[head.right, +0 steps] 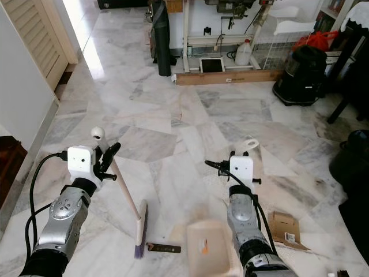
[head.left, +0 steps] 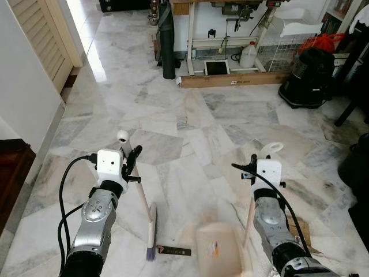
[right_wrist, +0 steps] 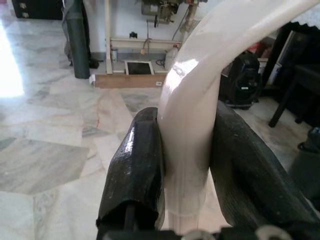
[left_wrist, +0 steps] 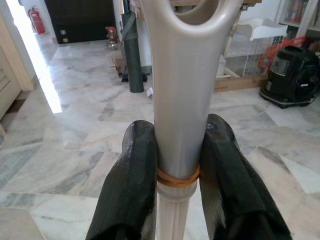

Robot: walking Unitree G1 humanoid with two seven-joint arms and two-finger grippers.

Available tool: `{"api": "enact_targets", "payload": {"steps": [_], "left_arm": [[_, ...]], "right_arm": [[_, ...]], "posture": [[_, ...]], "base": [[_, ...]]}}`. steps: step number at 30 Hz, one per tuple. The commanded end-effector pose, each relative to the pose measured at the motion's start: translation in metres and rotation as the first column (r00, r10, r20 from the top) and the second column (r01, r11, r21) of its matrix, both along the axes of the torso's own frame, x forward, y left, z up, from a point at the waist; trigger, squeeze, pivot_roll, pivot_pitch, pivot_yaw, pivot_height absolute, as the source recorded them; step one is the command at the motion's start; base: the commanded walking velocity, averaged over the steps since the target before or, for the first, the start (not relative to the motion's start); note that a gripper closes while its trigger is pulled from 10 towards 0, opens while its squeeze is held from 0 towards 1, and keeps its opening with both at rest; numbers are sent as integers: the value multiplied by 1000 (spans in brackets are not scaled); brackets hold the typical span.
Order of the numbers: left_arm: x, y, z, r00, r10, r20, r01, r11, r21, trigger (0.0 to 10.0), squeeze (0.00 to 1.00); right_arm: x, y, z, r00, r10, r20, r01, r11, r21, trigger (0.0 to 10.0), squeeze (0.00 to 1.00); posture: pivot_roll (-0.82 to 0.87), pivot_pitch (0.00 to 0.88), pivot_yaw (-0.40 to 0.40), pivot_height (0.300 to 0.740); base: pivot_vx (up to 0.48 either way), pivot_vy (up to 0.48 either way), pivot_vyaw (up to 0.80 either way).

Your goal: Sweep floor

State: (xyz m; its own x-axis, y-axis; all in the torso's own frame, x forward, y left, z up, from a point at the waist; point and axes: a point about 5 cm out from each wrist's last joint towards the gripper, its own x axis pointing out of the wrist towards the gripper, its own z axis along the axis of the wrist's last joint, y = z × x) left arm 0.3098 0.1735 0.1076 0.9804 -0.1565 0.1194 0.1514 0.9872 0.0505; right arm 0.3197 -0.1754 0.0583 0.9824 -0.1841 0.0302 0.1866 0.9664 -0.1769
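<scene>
The broom handle is gripped tight by the left gripper jaws, its brush end down on the marble floor; the dustpan handle is clamped by the right gripper jaws, the pan resting on the floor beside a small dark strip.

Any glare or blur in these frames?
Left eye view: doorway glare blows out the floor; dustpan smeared. Left wrist view: broom handle soft up close, left gripper sharper. Right wrist view: dustpan handle overexposed.
</scene>
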Motion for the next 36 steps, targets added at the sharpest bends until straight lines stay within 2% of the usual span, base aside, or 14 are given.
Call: {"api": "enact_targets", "payload": {"steps": [1, 4, 5, 13, 16, 23, 27, 36], "left_arm": [[1, 3, 11, 998, -1, 58, 1, 1000, 12, 10000, 0], [1, 3, 10, 998, -4, 57, 3, 1000, 14, 10000, 0], [0, 2, 10, 998, -10, 56, 10, 1000, 14, 10000, 0], [-1, -1, 10, 998, -30, 52, 29, 999, 15, 10000, 0], [-2, -1, 9, 998, -34, 47, 33, 999, 16, 10000, 0], [-2, -4, 6, 998, -54, 28, 54, 998, 15, 10000, 0], [-2, -6, 5, 998, -66, 20, 65, 998, 16, 10000, 0], [-2, -4, 3, 998, -63, 1, 63, 998, 20, 10000, 0]], "right_arm": [[-1, 0, -3, 1000, 2, -12, -2, 1000, 4, 10000, 0], [-5, 1, -9, 999, 8, -39, -8, 1000, 9, 10000, 0], [-9, 2, -17, 997, 18, -81, -16, 1000, 25, 10000, 0], [-32, 2, -50, 971, -6, -240, 29, 996, 90, 10000, 0], [-36, 1, -54, 966, -8, -260, 30, 996, 81, 10000, 0], [-36, -1, -56, 961, -5, -277, 30, 996, 85, 10000, 0], [-37, -1, -59, 948, -3, -319, 35, 995, 93, 10000, 0], [-26, 3, -54, 938, 2, -346, 49, 989, 138, 10000, 0]], "posture": [[-13, 90, -6, 740], [-11, 89, -5, 740], [-8, 88, -6, 740], [10, 89, -7, 740], [13, 88, -7, 740], [5, 84, -5, 740], [5, 83, -5, 740], [-7, 87, -6, 740]], "base": [[0, 0, 0], [0, 0, 0], [0, 0, 0], [0, 0, 0], [0, 0, 0], [0, 0, 0], [0, 0, 0], [0, 0, 0]]}}
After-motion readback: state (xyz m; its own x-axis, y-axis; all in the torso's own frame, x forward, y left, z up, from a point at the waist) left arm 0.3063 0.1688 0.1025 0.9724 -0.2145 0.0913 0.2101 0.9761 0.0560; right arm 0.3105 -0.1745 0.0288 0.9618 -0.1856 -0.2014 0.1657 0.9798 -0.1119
